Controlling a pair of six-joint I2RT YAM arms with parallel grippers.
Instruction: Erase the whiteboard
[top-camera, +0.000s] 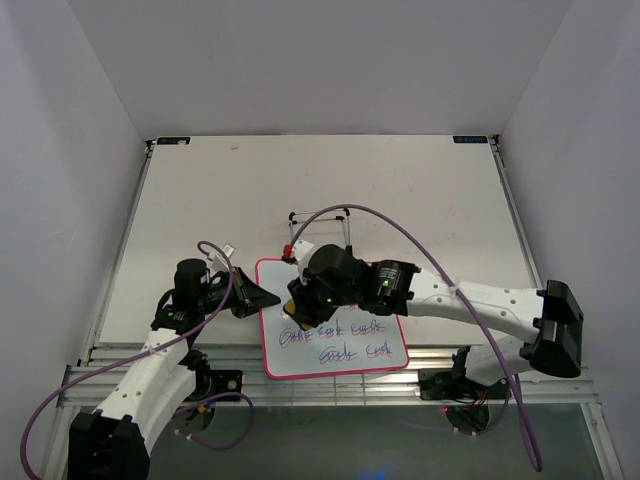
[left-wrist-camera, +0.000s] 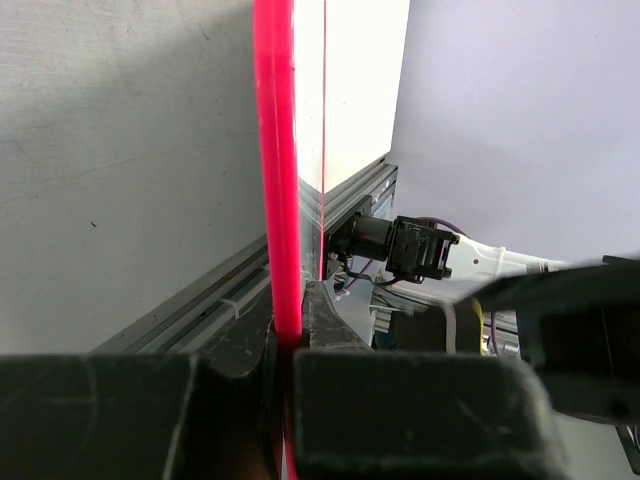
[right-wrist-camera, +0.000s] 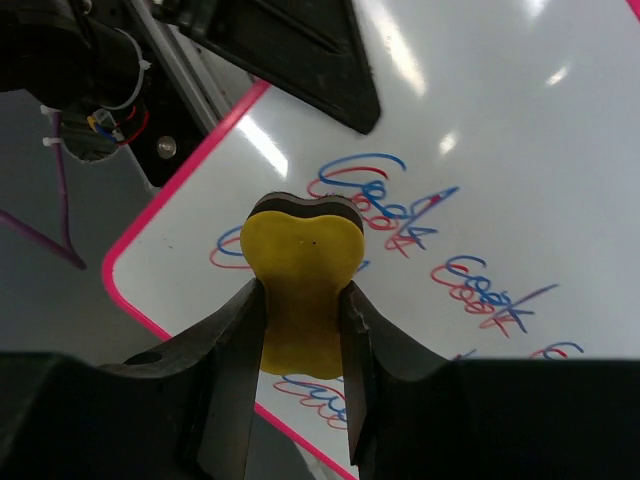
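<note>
Low in the middle of the top view, the whiteboard (top-camera: 300, 360) is tilted up off the tabletop (top-camera: 400, 190), the left end effector (left-wrist-camera: 290, 345) pinching its edge and the right end effector (right-wrist-camera: 301, 300) squeezing a yellow eraser (right-wrist-camera: 300, 245).

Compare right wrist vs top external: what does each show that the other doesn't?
Right wrist only: a clear view of the yellow eraser pinched in the right gripper. Top external only: the grey wire stand behind the whiteboard, plus the board's full outline. Both: blue-red scribbles on it, unerased.
</note>
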